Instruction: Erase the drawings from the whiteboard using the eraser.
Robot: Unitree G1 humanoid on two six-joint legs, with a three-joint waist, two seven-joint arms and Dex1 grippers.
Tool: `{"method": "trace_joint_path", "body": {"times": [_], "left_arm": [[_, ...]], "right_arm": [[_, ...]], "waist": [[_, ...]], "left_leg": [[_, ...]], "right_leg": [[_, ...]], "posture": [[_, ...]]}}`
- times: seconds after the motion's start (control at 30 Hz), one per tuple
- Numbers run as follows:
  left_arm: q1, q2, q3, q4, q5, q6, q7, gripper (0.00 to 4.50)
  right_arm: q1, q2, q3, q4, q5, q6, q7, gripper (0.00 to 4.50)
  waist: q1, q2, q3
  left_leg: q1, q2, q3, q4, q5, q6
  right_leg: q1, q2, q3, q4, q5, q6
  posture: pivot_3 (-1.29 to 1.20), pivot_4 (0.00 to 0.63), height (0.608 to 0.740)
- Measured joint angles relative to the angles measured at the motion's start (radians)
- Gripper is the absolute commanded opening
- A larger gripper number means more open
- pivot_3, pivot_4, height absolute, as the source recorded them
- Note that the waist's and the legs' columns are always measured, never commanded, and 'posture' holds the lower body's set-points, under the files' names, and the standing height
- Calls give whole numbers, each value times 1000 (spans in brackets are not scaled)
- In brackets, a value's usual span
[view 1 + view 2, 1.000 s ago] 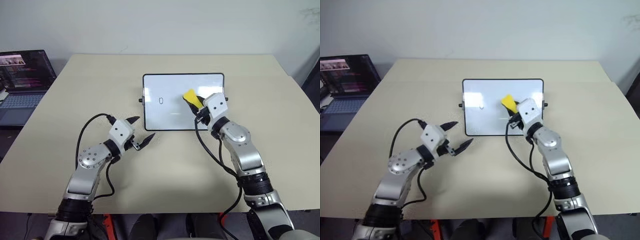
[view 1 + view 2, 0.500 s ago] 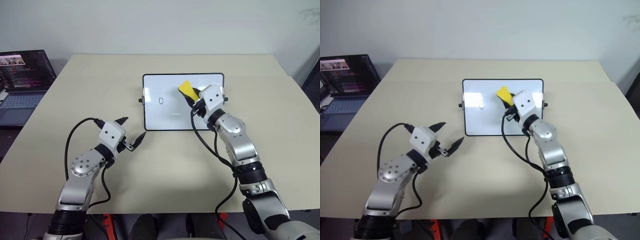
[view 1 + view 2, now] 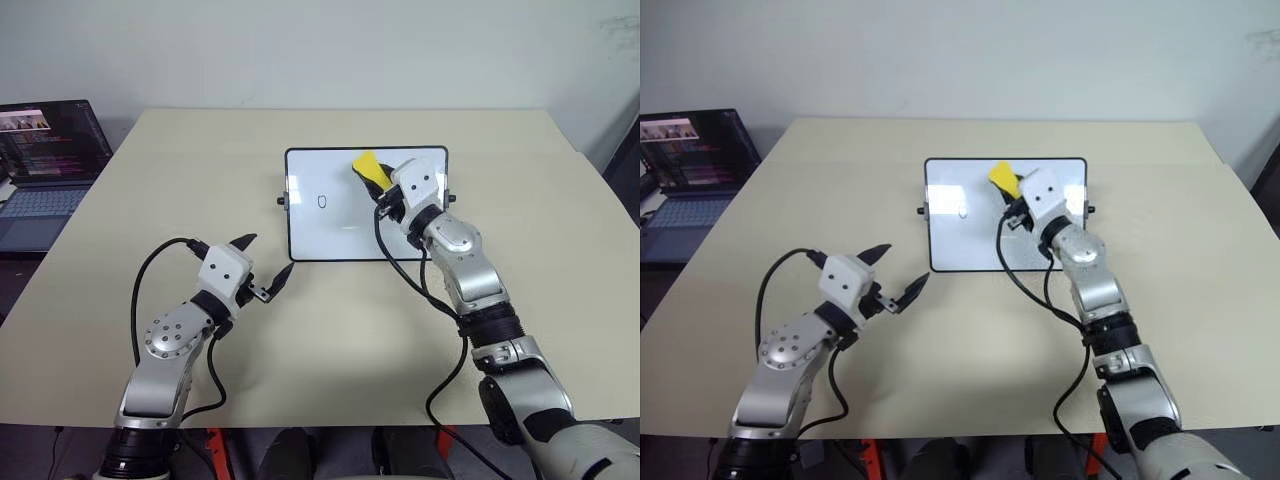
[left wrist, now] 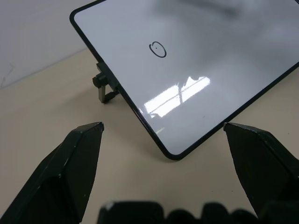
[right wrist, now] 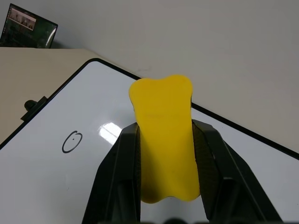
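The whiteboard (image 3: pixel 366 203) stood tilted on the beige bench (image 3: pixel 300 350), toward the far middle, with a small black knob at its left edge. One drawing (image 3: pixel 321 201), a small black oval, was visible on the left half of the board; the rest of the surface read clean in these views, apart from reflections.

The right gripper (image 3: pixel 378 186) was over the upper middle of the board, its jaws clamped on the eraser (image 3: pixel 368 166). In the right wrist view the yellow eraser (image 5: pixel 164 135) sat between both black fingers (image 5: pixel 120 170), its far end projecting past them toward the board's far edge. Whether the eraser was touching the board surface could not be told.

The left gripper (image 3: pixel 263 268) was over the bare bench, near the board's near left corner and apart from it, jaws spread wide with nothing between them.

A laptop (image 3: pixel 45 165) stood open at the far left of the bench.
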Motion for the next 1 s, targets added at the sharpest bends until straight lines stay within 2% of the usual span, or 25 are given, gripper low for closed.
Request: {"method": "trace_joint_path", "body": {"times": [0.2,0.73,1.0], "left_arm": [[44,-9,16,0,1,-10,22,4500],[42,-12,18,4,2,-26,40,4500],[19,-14,18,10,2,-26,39,4500]], "right_arm": [[-91,36,5,156,-25,-98,-10,1228],[-208,117,58,527,-100,-253,-50,1228],[-232,133,81,600,-138,-296,-69,1228]], "waist": [[0,0,0],[0,0,0],[-1,0,0]], "left_leg": [[0,0,0,0,0,0],[0,0,0,0,0,0],[1,0,0,0,0,0]], "right_leg": [[0,0,0,0,0,0],[0,0,0,0,0,0],[0,0,0,2,0,0]], "posture": [[0,150,740],[0,150,740],[0,150,740]]}}
